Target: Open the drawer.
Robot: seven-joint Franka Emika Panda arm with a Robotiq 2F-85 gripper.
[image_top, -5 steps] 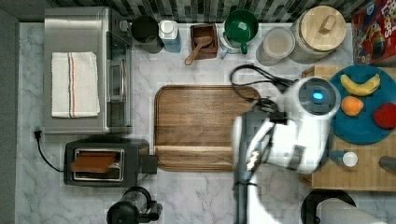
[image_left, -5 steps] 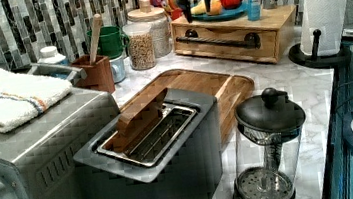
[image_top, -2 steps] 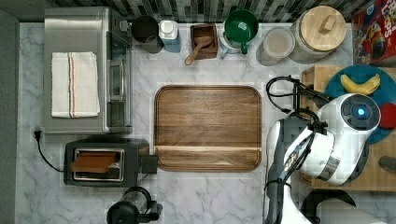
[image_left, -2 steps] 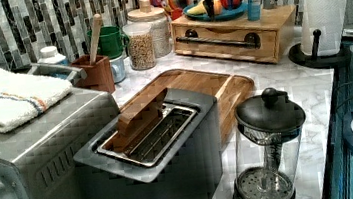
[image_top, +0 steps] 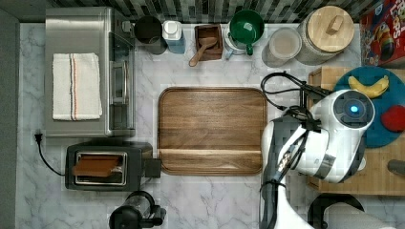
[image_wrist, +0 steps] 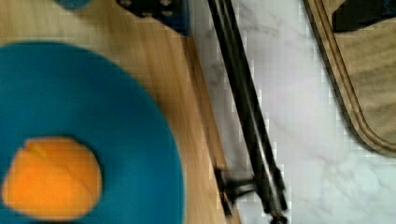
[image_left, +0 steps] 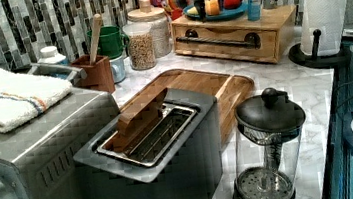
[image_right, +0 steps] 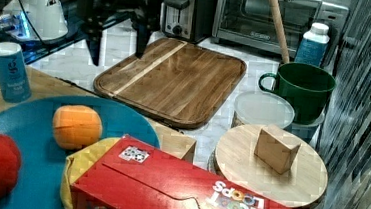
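Note:
The drawer (image_left: pixel 231 47) is a pale wooden front with a long black bar handle (image_left: pixel 218 40), sitting flush in its low wooden box (image_top: pixel 382 169) in the left view. In the wrist view the handle (image_wrist: pixel 247 116) runs along the box's edge above the marble. My gripper (image_wrist: pixel 257 11) is open, with one finger (image_wrist: pixel 154 9) over the box top and the other (image_wrist: pixel 359 14) over the marble between box and tray. The right view shows my gripper (image_right: pixel 118 49) hanging above the counter, holding nothing. The white arm (image_top: pixel 334 138) covers the box's left edge in the top view.
A brown wooden tray (image_top: pixel 212 129) lies left of the box in the top view. A blue plate (image_top: pixel 377 138) with fruit and a small blue can (image_right: pixel 9 70) sit on the box. Jars (image_top: pixel 329 33), a paper-towel holder (image_left: pixel 323 12), a toaster (image_top: pixel 107 164) and a glass press (image_left: pixel 268 149) stand around.
The arm has swung to the top view's right, off the tray and over the box's edge. The drawer has not moved.

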